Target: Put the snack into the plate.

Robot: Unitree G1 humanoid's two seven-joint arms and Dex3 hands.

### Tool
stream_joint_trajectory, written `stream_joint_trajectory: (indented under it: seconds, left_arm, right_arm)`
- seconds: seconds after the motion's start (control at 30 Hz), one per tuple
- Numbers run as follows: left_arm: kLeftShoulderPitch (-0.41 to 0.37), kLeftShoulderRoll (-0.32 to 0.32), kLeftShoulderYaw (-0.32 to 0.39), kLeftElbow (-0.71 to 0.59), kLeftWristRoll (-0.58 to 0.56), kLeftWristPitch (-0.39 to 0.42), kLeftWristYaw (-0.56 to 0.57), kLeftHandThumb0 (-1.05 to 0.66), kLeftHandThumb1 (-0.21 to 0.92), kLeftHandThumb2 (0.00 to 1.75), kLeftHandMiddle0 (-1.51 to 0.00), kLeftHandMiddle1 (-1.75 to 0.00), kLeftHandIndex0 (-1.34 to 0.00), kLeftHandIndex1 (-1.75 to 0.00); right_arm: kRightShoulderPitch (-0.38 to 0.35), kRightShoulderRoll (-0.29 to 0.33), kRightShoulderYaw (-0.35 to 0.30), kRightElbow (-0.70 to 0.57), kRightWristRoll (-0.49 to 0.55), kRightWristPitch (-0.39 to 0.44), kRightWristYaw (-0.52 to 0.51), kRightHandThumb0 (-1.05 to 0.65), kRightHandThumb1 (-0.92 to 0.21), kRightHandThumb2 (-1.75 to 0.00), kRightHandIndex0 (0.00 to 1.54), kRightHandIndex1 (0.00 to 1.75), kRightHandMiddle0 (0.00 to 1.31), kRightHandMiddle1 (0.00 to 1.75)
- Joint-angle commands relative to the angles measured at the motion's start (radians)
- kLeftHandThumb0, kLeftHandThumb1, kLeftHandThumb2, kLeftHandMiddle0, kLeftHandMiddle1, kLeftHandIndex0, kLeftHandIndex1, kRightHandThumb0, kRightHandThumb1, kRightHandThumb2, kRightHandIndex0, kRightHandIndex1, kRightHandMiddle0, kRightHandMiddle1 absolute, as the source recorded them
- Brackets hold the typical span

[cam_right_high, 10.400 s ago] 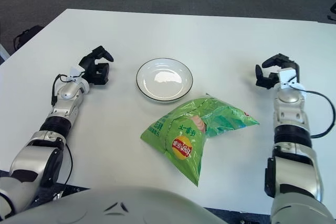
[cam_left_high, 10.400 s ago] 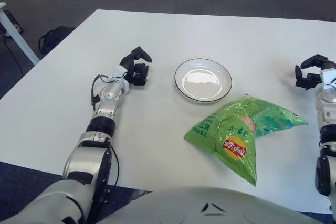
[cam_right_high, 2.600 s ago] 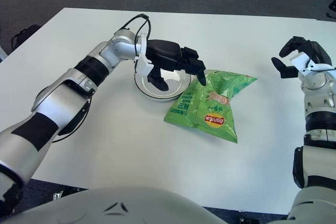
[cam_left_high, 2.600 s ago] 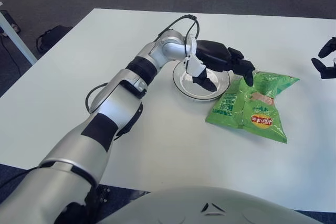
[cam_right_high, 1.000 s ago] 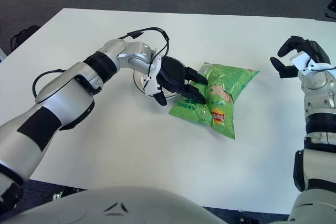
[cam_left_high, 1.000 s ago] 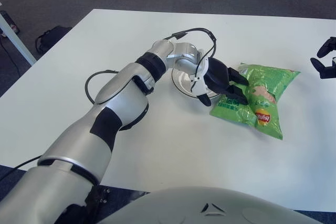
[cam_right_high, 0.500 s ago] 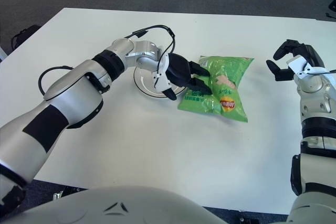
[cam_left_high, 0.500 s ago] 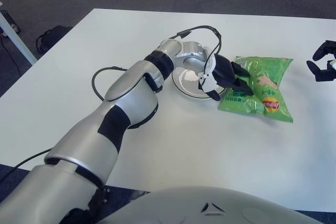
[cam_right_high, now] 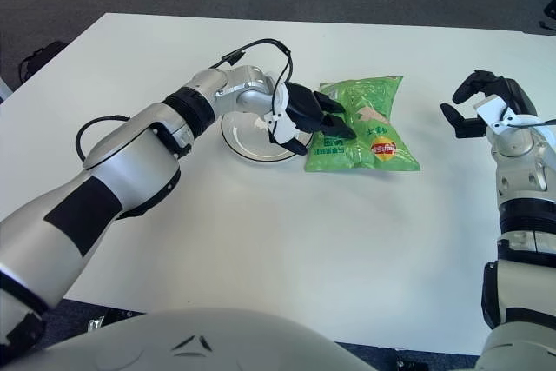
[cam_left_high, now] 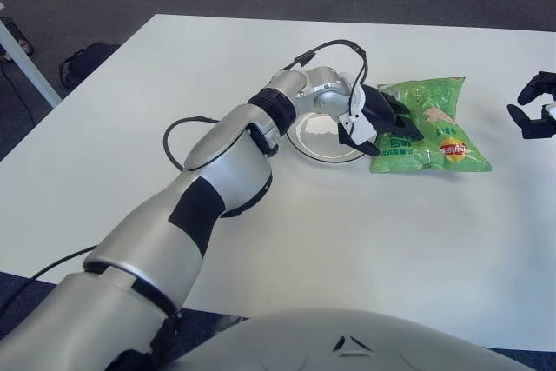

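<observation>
Green snack bag (cam_left_high: 427, 128) pinched by left hand (cam_left_high: 380, 128) beside plate (cam_left_high: 314, 147); right hand (cam_right_high: 482, 106) curled, fully visible only in right eye view

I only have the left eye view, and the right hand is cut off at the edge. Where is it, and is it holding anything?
Observer: In the right eye view the whole right hand shows, far right of the chip bag, apart from it, fingers curled on nothing.
Operator: Left hand grips the chip bag by the plate here. Right forearm?
Observer: It shows over the white table, a black cable looping off it.
</observation>
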Motion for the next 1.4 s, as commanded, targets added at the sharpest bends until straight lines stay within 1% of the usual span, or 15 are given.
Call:
stream_joint_trajectory:
  seconds: [0.0, 0.23, 0.4, 0.5, 0.67, 0.8, 0.87, 0.93, 1.03, 1.27, 1.37]
  left_arm:
    - [0.0, -0.003, 0.011, 0.014, -0.001, 0.038, 0.016, -0.57, 0.92, 1.15, -0.08, -0.02, 0.0, -0.32]
    - [-0.009, -0.008, 0.014, 0.022, 0.0, 0.078, 0.026, -0.57, 0.92, 1.14, -0.09, -0.02, 0.0, -0.38]
    - [-0.012, -0.007, 0.016, 0.022, 0.001, 0.095, 0.03, -0.56, 0.92, 1.15, -0.08, -0.01, 0.0, -0.39]
    - [-0.011, -0.008, 0.019, 0.025, 0.001, 0.107, 0.043, -0.54, 0.92, 1.15, -0.08, -0.01, 0.0, -0.4]
    - [-0.006, -0.004, 0.027, 0.029, -0.005, 0.115, 0.054, -0.49, 0.92, 1.14, -0.08, -0.01, 0.0, -0.42]
    - [-0.009, -0.001, 0.03, 0.031, -0.005, 0.117, 0.057, -0.43, 0.92, 1.11, -0.08, -0.01, 0.0, -0.44]
    - [-0.009, 0.0, 0.031, 0.03, -0.004, 0.118, 0.061, -0.4, 0.89, 1.12, -0.09, -0.01, 0.0, -0.45]
    - [-0.01, -0.005, 0.034, 0.03, -0.007, 0.125, 0.058, -0.37, 0.87, 1.15, -0.09, -0.01, 0.0, -0.46]
    - [-0.011, -0.014, 0.037, 0.028, -0.011, 0.132, 0.049, -0.35, 0.84, 1.17, -0.1, -0.01, 0.0, -0.47]
    - [-0.015, -0.042, 0.036, 0.027, -0.004, 0.174, 0.062, -0.33, 0.86, 1.17, -0.12, -0.02, 0.0, -0.6]
    - [-0.013, -0.054, 0.034, 0.03, 0.001, 0.193, 0.086, -0.34, 0.89, 1.14, -0.12, -0.02, 0.0, -0.63]
  right_arm:
    - [0.017, 0.007, -0.013, -0.024, 0.008, 0.01, 0.004, -0.47, -0.35, -1.27, 1.18, 1.75, 0.58, 1.75]
    - [0.036, 0.015, -0.035, -0.054, 0.021, -0.001, -0.003, -0.47, -0.35, -1.27, 1.18, 1.75, 0.59, 1.75]
    - [0.052, 0.013, -0.054, -0.099, 0.026, -0.009, -0.004, -0.47, -0.35, -1.27, 1.17, 1.75, 0.59, 1.75]
    - [0.07, 0.014, -0.072, -0.158, 0.034, 0.0, 0.005, -0.47, -0.35, -1.27, 1.17, 1.75, 0.58, 1.75]
    - [0.114, 0.034, -0.115, -0.35, 0.054, 0.061, 0.02, -0.47, -0.36, -1.26, 1.18, 1.75, 0.58, 1.75]
    - [0.126, 0.049, -0.136, -0.441, 0.066, 0.092, 0.027, -0.47, -0.36, -1.25, 1.19, 1.75, 0.58, 1.75]
    - [0.107, 0.06, -0.136, -0.497, 0.068, 0.123, 0.034, -0.47, -0.36, -1.25, 1.18, 1.75, 0.58, 1.75]
    - [0.073, 0.068, -0.127, -0.559, 0.063, 0.176, 0.047, -0.47, -0.37, -1.25, 1.17, 1.75, 0.58, 1.75]
    - [0.056, 0.076, -0.125, -0.618, 0.056, 0.225, 0.059, -0.47, -0.37, -1.25, 1.16, 1.75, 0.57, 1.75]
    - [0.065, 0.099, -0.134, -0.707, 0.026, 0.222, 0.038, -0.46, -0.39, -1.22, 1.13, 1.75, 0.56, 1.75]
    - [0.08, 0.116, -0.13, -0.807, 0.016, 0.262, 0.048, -0.46, -0.39, -1.22, 1.12, 1.75, 0.55, 1.75]
